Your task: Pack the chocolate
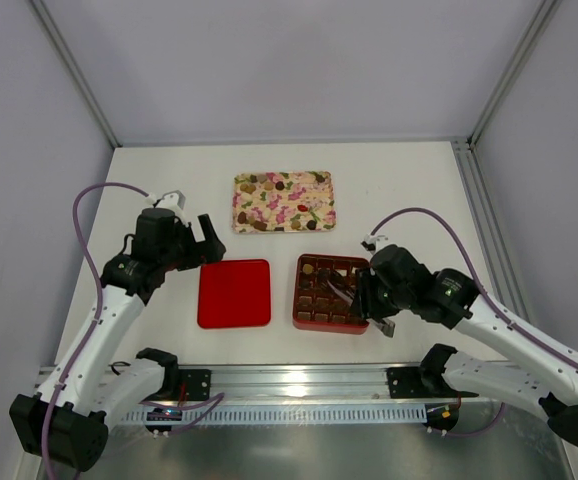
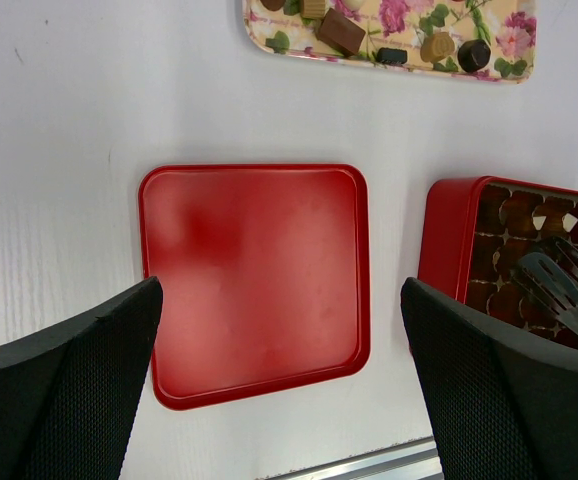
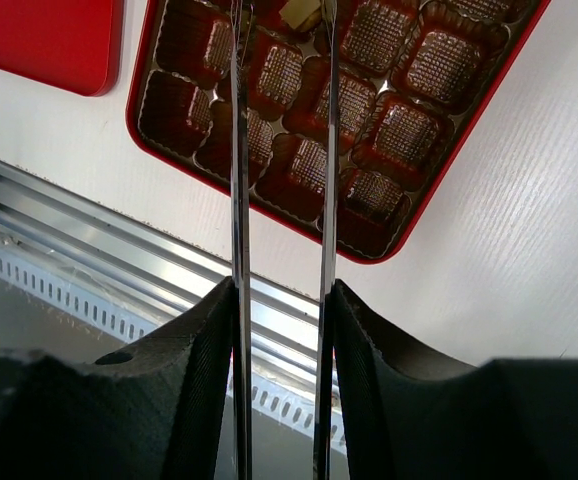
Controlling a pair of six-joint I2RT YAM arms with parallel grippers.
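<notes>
My left fingers (image 2: 69, 390) hang spread wide above the red lid (image 2: 254, 280) on the surface; my right fingers (image 3: 169, 380) pinch metal tongs (image 3: 237, 150) over the red box (image 2: 444, 235), right of the lid; chocolate (image 2: 339, 30) lies on the far floral tray (image 2: 399, 15); one pale piece sits in a box cell between the tong tips.

On the white bench (image 1: 169, 180), a floral tray (image 1: 325, 180) of chocolates (image 1: 267, 186) lies farthest. Nearer, a red lid (image 1: 234, 293) lies just left of a red gridded box (image 1: 301, 322). The right pincer (image 1: 365, 293) reaches metal tongs (image 1: 341, 292) over the box. The left pincer (image 1: 201, 248) hovers by the lid's far-left corner.
</notes>
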